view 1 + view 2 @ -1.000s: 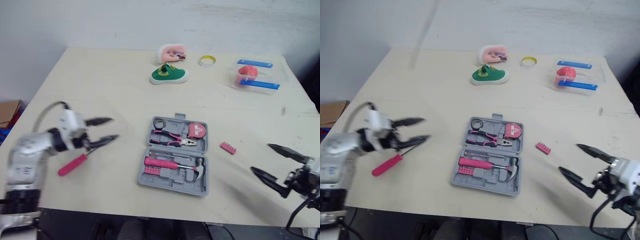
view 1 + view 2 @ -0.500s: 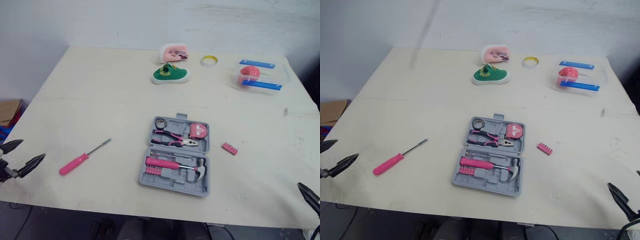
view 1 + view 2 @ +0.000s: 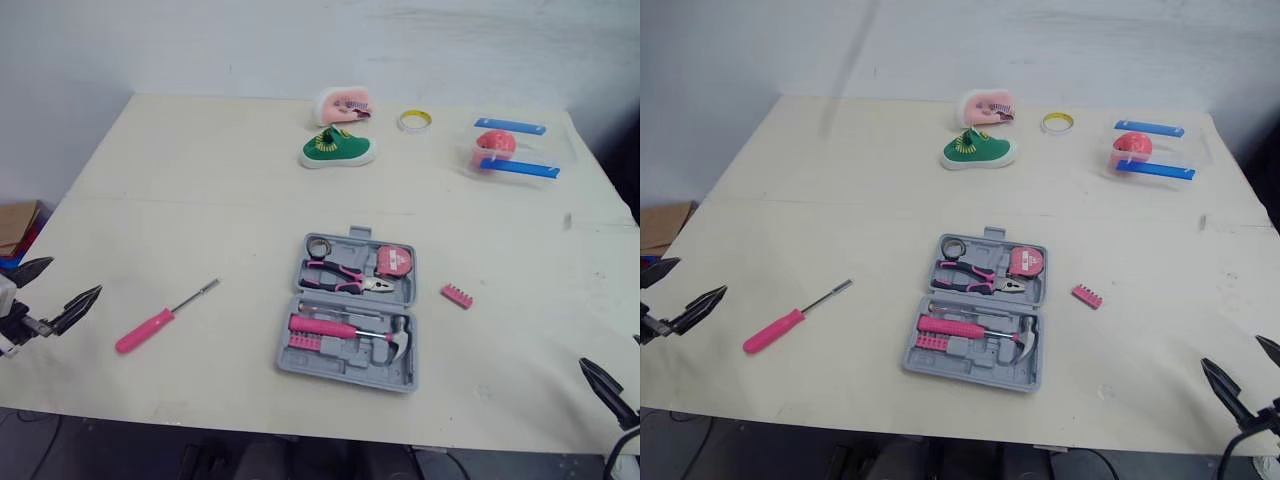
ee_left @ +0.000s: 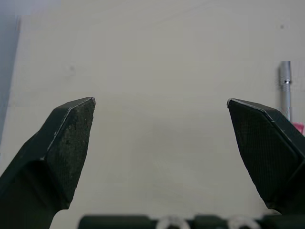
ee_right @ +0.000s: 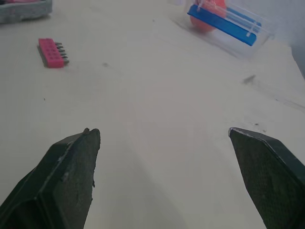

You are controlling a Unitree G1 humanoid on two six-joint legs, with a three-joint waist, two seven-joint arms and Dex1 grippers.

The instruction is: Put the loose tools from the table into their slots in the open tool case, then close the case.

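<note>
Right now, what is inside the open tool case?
The tool case holds pliers, a pink tape measure, a pink-handled hammer, a small roll and a pink bit strip. Anything beneath them is covered.

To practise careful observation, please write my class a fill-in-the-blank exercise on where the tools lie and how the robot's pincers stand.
The hammer lies ___ the grey tool case. The pink screwdriver lies on the table to the case's ___. The pink bit holder lies to the case's ___. The left pincer and the right pincer both stand ___.
Missing words: inside; left; right; open.
</note>
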